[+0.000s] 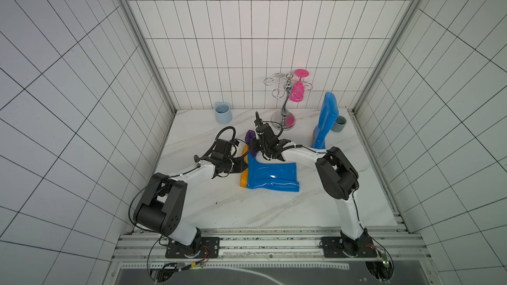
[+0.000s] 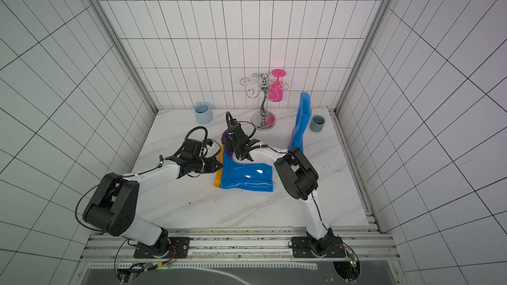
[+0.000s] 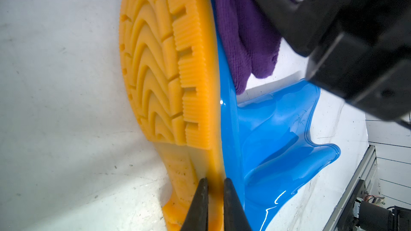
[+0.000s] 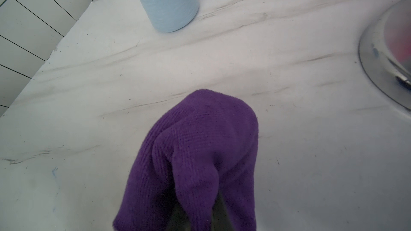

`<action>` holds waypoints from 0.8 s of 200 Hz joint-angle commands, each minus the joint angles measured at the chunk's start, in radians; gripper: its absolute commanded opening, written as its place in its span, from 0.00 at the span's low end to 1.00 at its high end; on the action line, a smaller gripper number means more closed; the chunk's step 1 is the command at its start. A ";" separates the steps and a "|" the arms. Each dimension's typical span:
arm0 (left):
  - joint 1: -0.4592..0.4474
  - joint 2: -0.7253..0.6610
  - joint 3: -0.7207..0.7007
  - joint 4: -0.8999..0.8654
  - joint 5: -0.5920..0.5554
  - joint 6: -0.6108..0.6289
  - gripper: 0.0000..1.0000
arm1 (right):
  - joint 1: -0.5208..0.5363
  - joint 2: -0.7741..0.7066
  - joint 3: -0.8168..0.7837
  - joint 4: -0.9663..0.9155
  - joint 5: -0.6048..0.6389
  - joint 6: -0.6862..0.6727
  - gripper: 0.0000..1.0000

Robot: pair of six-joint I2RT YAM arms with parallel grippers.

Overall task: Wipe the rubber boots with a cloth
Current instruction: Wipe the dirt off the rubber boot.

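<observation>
One blue rubber boot [image 1: 271,178] [image 2: 247,176] lies on its side mid-table, its orange treaded sole [image 3: 160,63] facing left. My left gripper [image 3: 215,183] [image 1: 245,169] is shut on the edge of that sole near the heel. The other boot [image 1: 325,119] [image 2: 301,119] stands upright at the back right. My right gripper [image 4: 199,210] [image 1: 253,145] is shut on the purple cloth [image 4: 200,147] [image 1: 250,135] [image 2: 225,136], which drapes over its fingers. The cloth [image 3: 244,30] hangs against the toe of the lying boot.
A light blue mug [image 1: 222,112] [image 4: 165,1] stands at the back left. A chrome glass rack [image 1: 285,100] holding a pink glass [image 1: 297,91] stands at the back centre. A grey cup [image 1: 339,123] sits beside the upright boot. Tiled walls close three sides.
</observation>
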 commanded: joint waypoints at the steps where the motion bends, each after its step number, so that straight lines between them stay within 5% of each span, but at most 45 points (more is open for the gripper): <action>1: -0.006 0.051 -0.023 -0.094 -0.072 0.018 0.13 | 0.034 -0.062 -0.090 -0.007 -0.051 0.030 0.00; 52: -0.005 0.051 -0.021 -0.092 -0.073 0.019 0.13 | 0.038 -0.117 -0.213 -0.012 -0.074 0.063 0.00; 160: -0.003 0.047 -0.018 -0.090 -0.067 0.019 0.13 | 0.032 -0.064 -0.169 -0.190 -0.203 0.088 0.00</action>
